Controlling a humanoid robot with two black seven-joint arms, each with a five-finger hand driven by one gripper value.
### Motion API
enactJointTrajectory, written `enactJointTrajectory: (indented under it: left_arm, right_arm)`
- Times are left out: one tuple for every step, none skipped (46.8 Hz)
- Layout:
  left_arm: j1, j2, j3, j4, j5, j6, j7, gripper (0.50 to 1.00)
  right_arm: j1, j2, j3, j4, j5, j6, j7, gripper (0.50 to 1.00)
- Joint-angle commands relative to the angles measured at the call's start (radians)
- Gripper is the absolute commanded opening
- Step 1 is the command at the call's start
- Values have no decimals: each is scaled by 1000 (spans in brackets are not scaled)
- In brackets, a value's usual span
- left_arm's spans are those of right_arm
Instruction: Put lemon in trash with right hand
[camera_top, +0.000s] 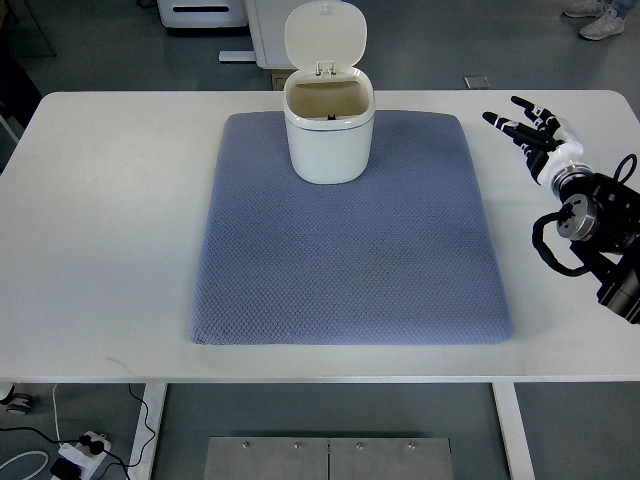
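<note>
A white trash bin (328, 128) stands at the far middle of the blue mat (350, 250), with its lid (325, 36) flipped up and open. Its inside looks empty from here; no lemon shows anywhere in view. My right hand (527, 126) is over the white table to the right of the mat, fingers spread and holding nothing. Its arm (600, 235) comes in from the right edge. The left arm does not show.
The white table (110, 220) lies around the mat on all sides. A person's shoes (598, 18) show on the floor at the far right. White furniture (205, 14) stands behind the table. Cables and a power strip (75, 455) lie on the floor near left.
</note>
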Motion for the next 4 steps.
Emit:
enactJointTrajectory:
  left_arm:
    - [0,0,0,0,0,0,0,1000]
    - [0,0,0,0,0,0,0,1000]
    - [0,0,0,0,0,0,0,1000]
    - [0,0,0,0,0,0,0,1000]
  right_arm:
    - [0,2,0,0,0,0,-1,1000]
    - [0,2,0,0,0,0,-1,1000]
    - [0,2,0,0,0,0,-1,1000]
    - [0,2,0,0,0,0,-1,1000]
